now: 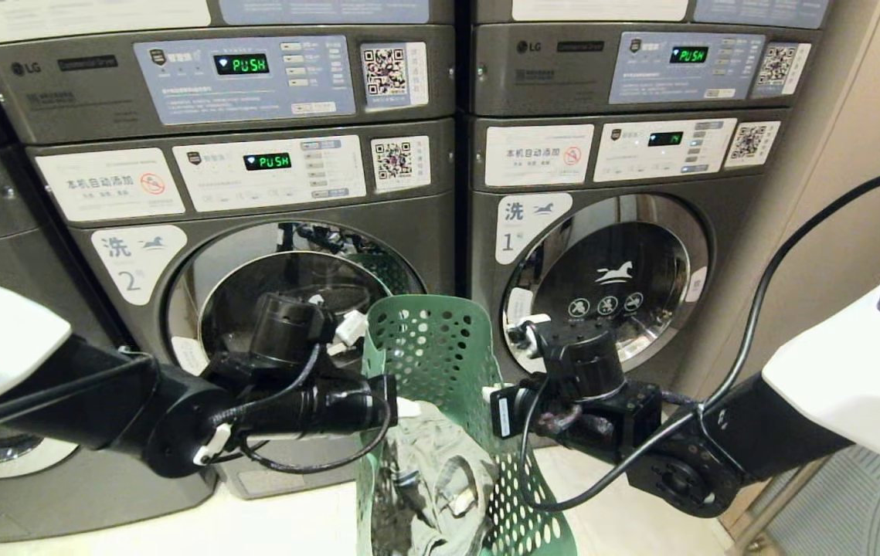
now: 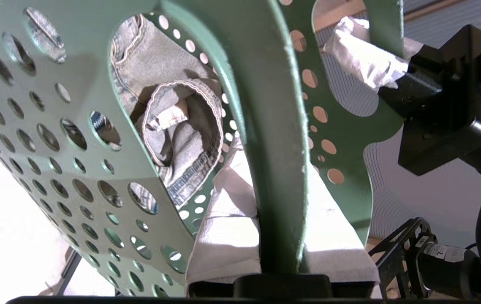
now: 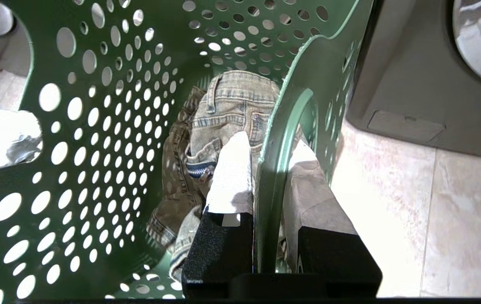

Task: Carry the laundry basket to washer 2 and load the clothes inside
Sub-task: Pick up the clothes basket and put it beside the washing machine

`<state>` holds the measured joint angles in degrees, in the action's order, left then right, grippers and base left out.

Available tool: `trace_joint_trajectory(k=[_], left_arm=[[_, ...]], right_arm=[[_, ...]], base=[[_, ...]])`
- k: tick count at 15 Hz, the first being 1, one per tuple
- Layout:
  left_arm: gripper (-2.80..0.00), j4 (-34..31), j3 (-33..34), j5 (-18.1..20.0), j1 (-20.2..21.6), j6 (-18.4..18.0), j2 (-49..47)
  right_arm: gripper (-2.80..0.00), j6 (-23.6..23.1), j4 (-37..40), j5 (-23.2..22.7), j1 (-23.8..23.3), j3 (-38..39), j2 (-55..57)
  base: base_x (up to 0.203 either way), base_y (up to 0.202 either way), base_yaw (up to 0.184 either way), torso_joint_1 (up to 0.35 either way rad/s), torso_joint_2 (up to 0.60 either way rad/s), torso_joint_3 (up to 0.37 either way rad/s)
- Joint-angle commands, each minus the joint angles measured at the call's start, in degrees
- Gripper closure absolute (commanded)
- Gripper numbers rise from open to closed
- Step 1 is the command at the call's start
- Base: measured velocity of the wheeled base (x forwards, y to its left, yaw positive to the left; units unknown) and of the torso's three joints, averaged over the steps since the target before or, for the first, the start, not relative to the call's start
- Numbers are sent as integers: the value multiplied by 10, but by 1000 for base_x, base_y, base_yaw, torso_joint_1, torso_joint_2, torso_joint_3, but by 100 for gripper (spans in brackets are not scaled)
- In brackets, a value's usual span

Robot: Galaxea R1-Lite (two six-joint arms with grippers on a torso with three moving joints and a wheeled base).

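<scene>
Pincers [image 2: 280, 253] [image 3: 267, 198] each tight on laundry basket [image 1: 440, 347] handles; denim clothes [image 3: 227, 109] inside.

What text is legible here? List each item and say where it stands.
"LG": upper left machine and upper right machine.
"PUSH": green displays.
"洗 2": washer 2 label.
"洗 1": right washer label.
QR codes, panel print: unreadable.

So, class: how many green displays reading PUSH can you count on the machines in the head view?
3. One on the upper left machine's panel, one on washer 2's panel below it, one on the upper right machine. More may lie outside the view.
</scene>
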<state>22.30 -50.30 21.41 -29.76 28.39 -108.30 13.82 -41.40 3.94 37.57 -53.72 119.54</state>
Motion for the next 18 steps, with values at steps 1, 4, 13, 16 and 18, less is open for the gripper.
trace_joint_trajectory(k=[1, 4, 13, 16, 18], left_arm=[[0, 2, -2, 1, 1, 2, -1], [0, 2, -2, 1, 1, 2, -2], [0, 2, -2, 3, 0, 2, -15], [0, 2, -15, 5, -4, 2, -27], [0, 2, -29, 5, -11, 2, -46]], right_arm=[[0, 1, -3, 0, 0, 0, 1], [0, 1, -3, 0, 0, 0, 1], [0, -2, -3, 1, 0, 2, 1], [0, -11, -2, 2, -13, 2, -2], [0, -37, -2, 4, -28, 3, 0]], base=[[-130, 0, -5, -5, 4, 2], [0, 0, 0, 0, 0, 0], [0, 0, 0, 2, 2, -106], [0, 0, 0, 8, 5, -197], [0, 0, 0, 0, 1, -195]])
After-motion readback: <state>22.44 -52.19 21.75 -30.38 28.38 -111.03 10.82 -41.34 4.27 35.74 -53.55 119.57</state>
